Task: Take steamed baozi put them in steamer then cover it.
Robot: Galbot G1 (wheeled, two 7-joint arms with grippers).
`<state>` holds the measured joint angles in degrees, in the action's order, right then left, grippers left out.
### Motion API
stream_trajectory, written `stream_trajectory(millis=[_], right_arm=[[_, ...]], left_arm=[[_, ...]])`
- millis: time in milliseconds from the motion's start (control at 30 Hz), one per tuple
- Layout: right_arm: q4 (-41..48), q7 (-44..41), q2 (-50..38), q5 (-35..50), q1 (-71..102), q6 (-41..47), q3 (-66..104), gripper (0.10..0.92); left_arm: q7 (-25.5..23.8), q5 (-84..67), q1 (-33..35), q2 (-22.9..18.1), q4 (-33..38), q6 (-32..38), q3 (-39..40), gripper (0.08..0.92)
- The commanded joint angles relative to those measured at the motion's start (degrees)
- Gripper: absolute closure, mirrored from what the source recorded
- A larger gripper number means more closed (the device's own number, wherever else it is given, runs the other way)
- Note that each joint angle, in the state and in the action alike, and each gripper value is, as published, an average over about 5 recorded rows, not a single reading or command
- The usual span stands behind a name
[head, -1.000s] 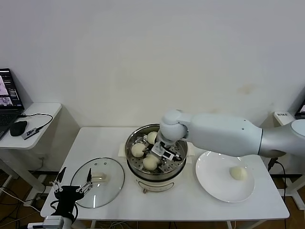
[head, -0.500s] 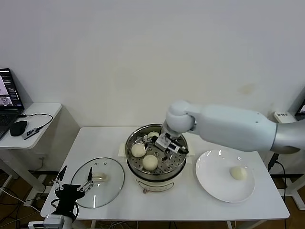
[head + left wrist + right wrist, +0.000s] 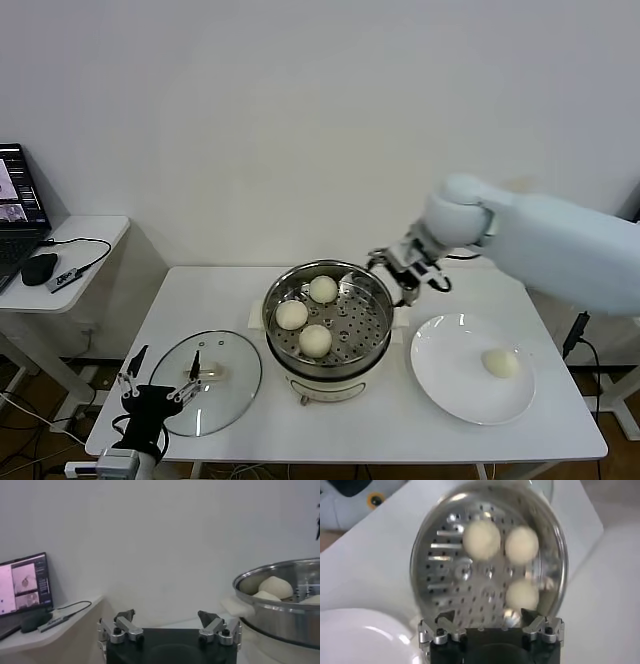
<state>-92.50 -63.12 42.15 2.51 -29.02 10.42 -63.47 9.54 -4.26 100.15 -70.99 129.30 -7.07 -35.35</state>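
Note:
The steel steamer (image 3: 276, 300) stands mid-table on its white base and holds three cream baozi (image 3: 323, 289) (image 3: 291, 314) (image 3: 316, 340) on the perforated tray (image 3: 470, 587). One more baozi (image 3: 500, 362) lies on the white plate (image 3: 440, 375) to the right. My right gripper (image 3: 410, 272) hovers open and empty above the steamer's right rim, between pot and plate. The glass cover (image 3: 235, 375) lies flat on the table left of the steamer. My left gripper (image 3: 158, 388) waits open at the table's front left, beside the cover. In the right wrist view the three baozi (image 3: 481, 539) sit below the open right gripper (image 3: 488, 618).
A side desk at far left carries a laptop (image 3: 18, 196), a mouse (image 3: 40, 267) and a cable. The wall runs close behind the table. In the left wrist view the steamer's side (image 3: 280, 615) rises on the right, beyond the left gripper (image 3: 166, 616).
My right gripper let go of a baozi in the steamer, opened, and rose back to the right, out of the pot. Three baozi now lie uncovered on the tray. The left arm stayed put.

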Motion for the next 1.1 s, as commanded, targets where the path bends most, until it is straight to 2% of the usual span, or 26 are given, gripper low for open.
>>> stream_trajectory(millis=[33,300,533,800,1100], right_arm=[[-1.0,-1.1,-17.3,-2.4,9.6,4.6,6.3,0.203],[2.4,-0.4,-21.9,-10.6,33.5,3.4,25.8,0.203],[7.6,0.4,-21.4,-15.7,45.0,2.8,35.8,0.203],[14.7,1.0,-16.4,-19.1,50.0,1.5,39.4,0.203],[18.5,1.5,-12.8,-20.8,50.6,1.1,39.6,0.203]], left_arm=[[0.1,0.0,0.1,0.5,0.7,0.1,0.6,0.177],[0.1,-0.2,-0.7,1.5,0.0,0.0,0.3,0.177],[0.1,-0.6,-0.9,2.0,-0.4,-0.1,-0.3,0.177],[0.1,-0.6,-0.7,1.9,-0.7,-0.1,-0.6,0.177],[0.1,-0.5,-0.3,1.4,-0.8,-0.1,-1.0,0.177]])
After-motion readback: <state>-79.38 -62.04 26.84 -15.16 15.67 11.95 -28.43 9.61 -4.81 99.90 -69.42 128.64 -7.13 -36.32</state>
